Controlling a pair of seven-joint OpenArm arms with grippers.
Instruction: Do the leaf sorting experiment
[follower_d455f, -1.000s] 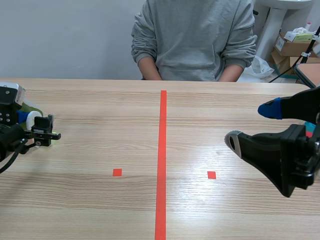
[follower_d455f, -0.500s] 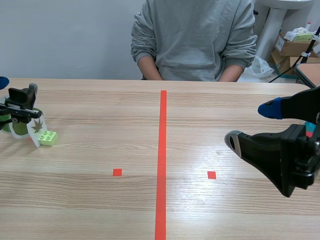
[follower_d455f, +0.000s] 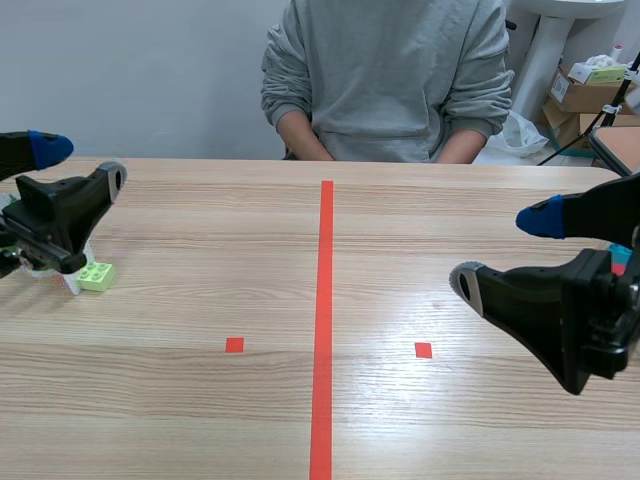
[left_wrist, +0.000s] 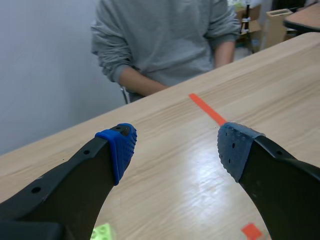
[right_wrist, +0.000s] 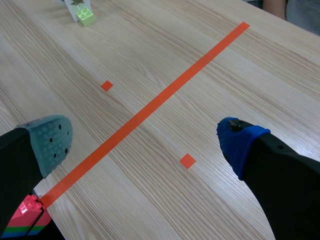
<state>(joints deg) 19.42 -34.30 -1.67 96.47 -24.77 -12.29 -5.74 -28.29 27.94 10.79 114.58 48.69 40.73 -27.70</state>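
standing side by side: one green brick (follower_d455f: 97, 276), one leaf card (right_wrist: 75, 10).

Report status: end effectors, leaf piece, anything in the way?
Left end effector open, right end effector open, both empty. Green brick with leaf card on table, by left end effector. Person across table, hands out of sight.

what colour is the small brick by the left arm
Light green brick; clearest in the scene view.

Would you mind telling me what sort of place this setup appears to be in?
Probably a robotics lab or test room: a wooden table marked with orange-red tape, a person seated across it, and cardboard boxes kept in the corner behind.
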